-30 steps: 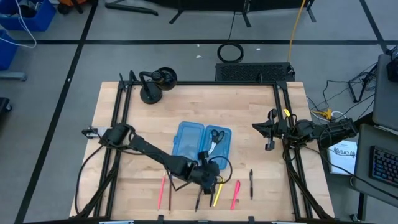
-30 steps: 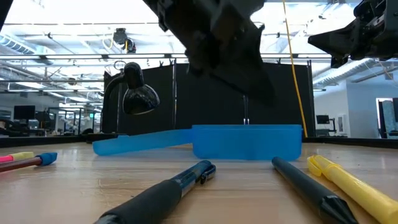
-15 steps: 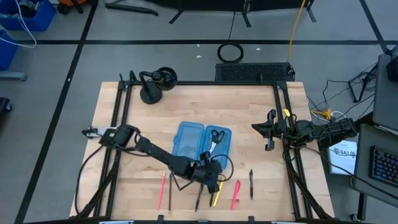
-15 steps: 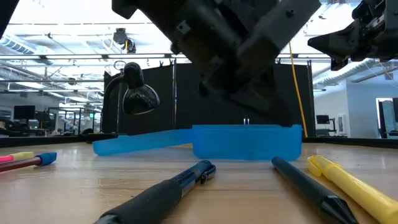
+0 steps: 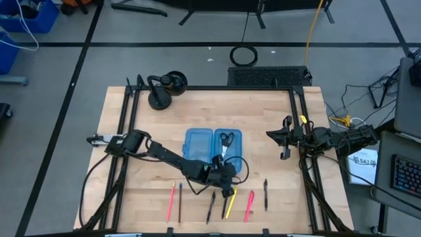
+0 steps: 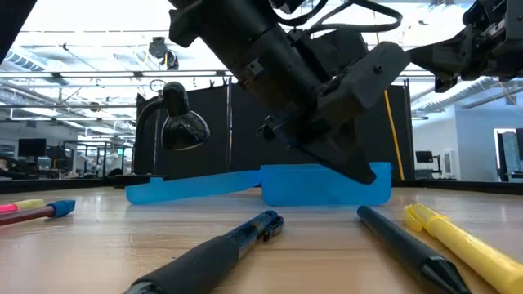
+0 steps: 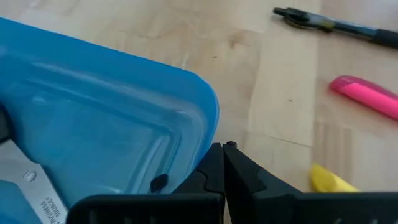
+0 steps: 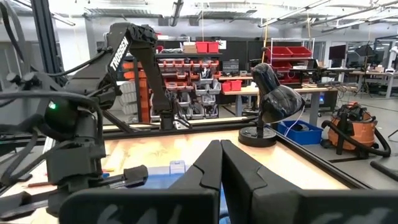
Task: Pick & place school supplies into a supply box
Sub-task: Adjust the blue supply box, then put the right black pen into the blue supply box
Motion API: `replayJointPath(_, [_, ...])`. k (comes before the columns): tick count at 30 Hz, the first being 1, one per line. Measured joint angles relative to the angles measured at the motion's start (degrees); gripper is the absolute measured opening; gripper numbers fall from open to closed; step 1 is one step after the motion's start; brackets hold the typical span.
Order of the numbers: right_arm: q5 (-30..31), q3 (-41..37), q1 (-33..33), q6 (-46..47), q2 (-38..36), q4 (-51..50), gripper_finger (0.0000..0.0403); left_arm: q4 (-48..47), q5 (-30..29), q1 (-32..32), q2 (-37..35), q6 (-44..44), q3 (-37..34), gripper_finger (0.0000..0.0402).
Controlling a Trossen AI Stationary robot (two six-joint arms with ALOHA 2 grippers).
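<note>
The supply box (image 5: 212,144) lies open in the middle of the table, both blue halves flat on the wood. Black-handled scissors (image 5: 226,139) lie in its right half. My left gripper (image 7: 222,149) is shut and low at the box's near right corner (image 6: 377,184). Between the box and the near edge lie a pink pencil (image 5: 171,199), a dark pencil (image 5: 179,203), a black pen (image 5: 210,207), a yellow marker (image 5: 229,201), a pink highlighter (image 5: 249,205) and another black pen (image 5: 265,193). My right gripper (image 8: 221,152) is shut and waits at the table's right edge. My left gripper sets its shut fingertips (image 7: 214,163) against the outer rim of the box's right half, just beside the rounded near right corner (image 7: 210,118). The fingers slant down from the table's near left. The box stays flat on the table.
A black desk lamp (image 5: 164,89) stands at the table's far left corner. Black frame rails (image 5: 128,131) run along the left and right sides. Bare wood lies to the left and right of the box.
My left gripper has sunk and gone toward the far right, up against the box's near right corner. The box has turned a little on the table and now lies squarer to the table's edges, its near edge shifted toward the far side.
</note>
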Motion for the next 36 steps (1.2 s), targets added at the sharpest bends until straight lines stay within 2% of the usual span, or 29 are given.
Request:
replayJointPath(6, [0.0, 0.0, 0.0, 0.0, 0.0, -0.1, 0.0000, 0.1, 0.8, 0.6, 0.0, 2.1, 0.0, 0.0001])
replayJointPath(11, [0.0, 0.0, 0.0, 0.0, 0.0, -0.2, 0.0000, 0.6, 10.5, -0.1, -2.7, 6.4, 0.0, 0.0002])
replayJointPath(14, [0.0, 0.0, 0.0, 0.0, 0.0, -0.5, 0.0000, -3.7, 14.9, -1.3, -7.0, 6.8, 0.0, 0.0002])
replayJointPath(16, [0.0, 0.0, 0.0, 0.1, 0.1, -0.7, 0.0000, -9.0, 14.2, -2.8, -10.4, 9.8, 0.0, 0.0002])
replayJointPath(18, [0.0, 0.0, 0.0, 0.2, 0.1, -1.1, 0.0000, -13.6, 10.0, -4.9, -14.4, 16.9, -0.7, 0.0001])
replayJointPath(21, [-0.1, 0.0, 0.0, 0.2, 0.4, -1.3, 0.0000, -12.7, 4.8, -7.5, -22.0, 25.2, -4.4, 0.0001])
replayJointPath(24, [-0.1, 0.0, 0.0, 0.2, 0.6, -1.3, 0.0000, -8.2, 1.1, -6.1, -32.1, 27.9, -11.7, 0.0001])
replayJointPath(26, [-0.2, 0.0, 0.0, 0.2, 0.7, -1.2, 0.0000, -2.6, 0.2, -3.9, -39.0, 28.4, -19.4, 0.0001])
replayJointPath(31, [-0.2, 0.0, 0.0, 0.2, 0.9, -1.3, 0.0000, 18.1, 8.8, 2.2, -54.2, 25.7, -42.1, 0.0001])
replayJointPath(33, [-0.2, 0.0, 0.0, 0.2, 1.0, -1.9, 0.0000, 26.8, 9.3, 3.2, -58.3, 22.9, -50.2, 0.0001])
replayJointPath(36, [-0.1, 0.0, 0.0, 0.2, 1.2, -4.6, 0.0000, 29.6, 7.7, 3.4, -62.5, 18.1, -59.2, 0.0001])
